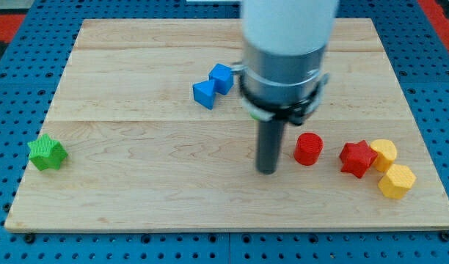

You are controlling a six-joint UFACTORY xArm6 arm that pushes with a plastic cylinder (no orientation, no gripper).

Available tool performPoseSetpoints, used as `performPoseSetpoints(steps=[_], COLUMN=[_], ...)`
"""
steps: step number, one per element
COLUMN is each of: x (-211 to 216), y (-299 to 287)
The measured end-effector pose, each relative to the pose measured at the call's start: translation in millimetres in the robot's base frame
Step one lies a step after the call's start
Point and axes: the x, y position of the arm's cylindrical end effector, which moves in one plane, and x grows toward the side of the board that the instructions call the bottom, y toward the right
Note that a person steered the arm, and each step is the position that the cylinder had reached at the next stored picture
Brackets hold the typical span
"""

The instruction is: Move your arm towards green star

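My tip point(267, 170), a bare upright rod holding nothing, stands far right of the green star point(47, 153)

Blocks on board point(136, 198): eight pieces in all.
- Green: two, a star point(46, 152) and another mostly hidden behind my arm.
- Blue: two pieces touching, a cube point(221, 78) and a second blue block point(205, 94) of unclear shape.
- Red: two, a cylinder point(308, 149) and a red star point(357, 158).
- Yellow: two, touching, upper point(384, 154) and lower point(396, 180), shapes unclear.
Rods: one, my tip point(266, 171).
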Motion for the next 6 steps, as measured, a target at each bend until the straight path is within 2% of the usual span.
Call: performPoseSetpoints(steps=[1, 2, 3, 4, 6], x=[-17, 56, 98, 95, 26], y=[59, -19, -104, -169, -341])
